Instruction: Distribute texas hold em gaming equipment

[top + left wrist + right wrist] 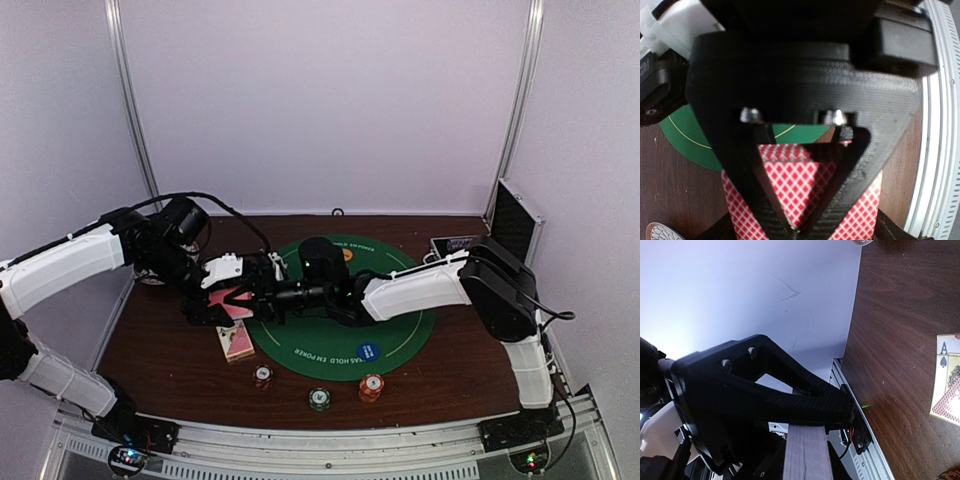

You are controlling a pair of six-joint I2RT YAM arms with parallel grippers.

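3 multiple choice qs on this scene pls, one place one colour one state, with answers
1. Where are the orange chips, green chips and dark chips? A on wood by the mat's near edge; B past its far edge; C on it.
2. The card back in the left wrist view: A blue; B black; C red-and-white check.
3. The case: A shut; B lid standing up; C upside down.
A, wood shows all round them; C, the check is plain; B, the dark lid panel stands upright.
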